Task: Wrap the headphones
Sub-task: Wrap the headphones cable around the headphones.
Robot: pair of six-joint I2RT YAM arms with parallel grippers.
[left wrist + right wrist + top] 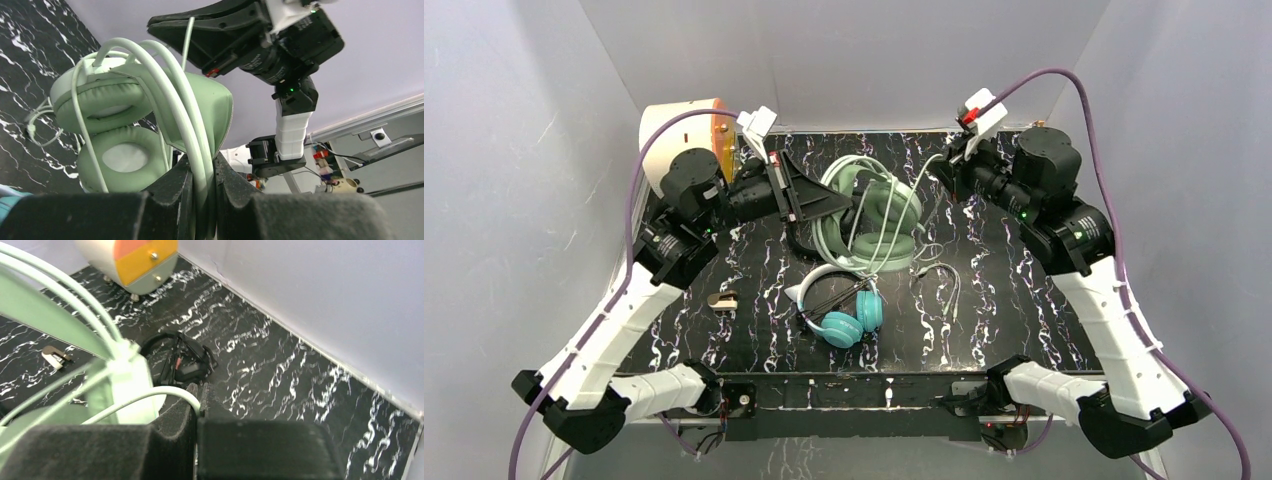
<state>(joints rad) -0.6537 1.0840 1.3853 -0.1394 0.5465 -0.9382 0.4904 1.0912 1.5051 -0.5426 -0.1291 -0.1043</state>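
Headphones in sage green (869, 215) are hanging above the desk (1024, 300), band clamped in our left hand (202, 181); we are judging them partly wrapped. Teal headphones (849, 318) and black headphones (182, 362) are lying beside them, waiting. Our right hand (198, 397) is pinching the sage cable (165, 390).

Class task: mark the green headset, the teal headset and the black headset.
green headset (120, 93): left wrist view, upper ear cushion.
teal headset (842, 328): top external view, nearer earcup.
black headset (191, 370): right wrist view, earcup.
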